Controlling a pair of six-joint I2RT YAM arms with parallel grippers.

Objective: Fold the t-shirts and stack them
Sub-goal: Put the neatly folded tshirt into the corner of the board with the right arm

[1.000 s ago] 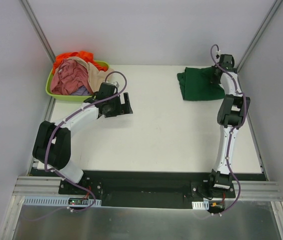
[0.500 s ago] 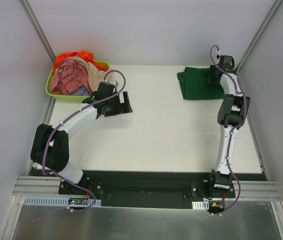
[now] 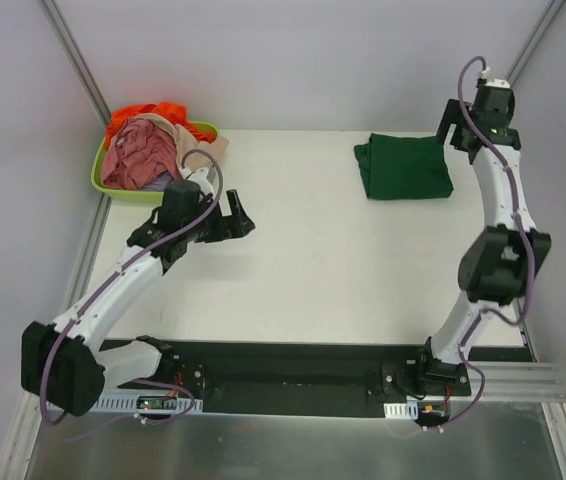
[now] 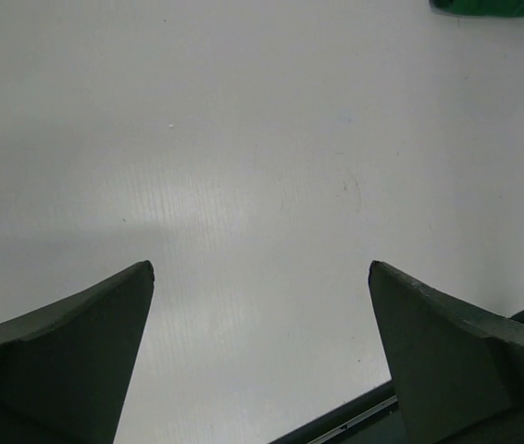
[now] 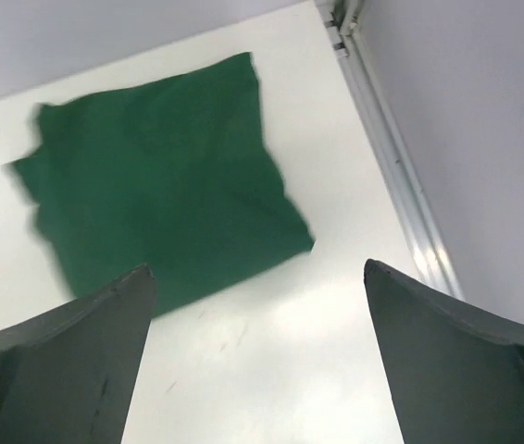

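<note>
A dark green t-shirt (image 3: 403,168) lies folded flat at the table's far right, also in the right wrist view (image 5: 160,203) and as a sliver in the left wrist view (image 4: 493,6). My right gripper (image 3: 453,128) (image 5: 257,268) hangs open above the table just right of it, holding nothing. Pink (image 3: 138,155), orange (image 3: 143,112), beige (image 3: 199,150) and lavender (image 3: 163,182) t-shirts are piled in the tub. My left gripper (image 3: 241,215) (image 4: 260,268) stands open over bare table, right of the tub.
The lime-green plastic tub (image 3: 113,188) sits at the far left corner against the wall. A metal rail (image 5: 382,148) runs along the table's right edge beside the green shirt. The table's dark front edge (image 4: 355,421) shows under the left gripper.
My right gripper opened, let go of the green shirt and rose up and back from it. The left arm swung its elbow toward the near left; its gripper shifted slightly nearer.
</note>
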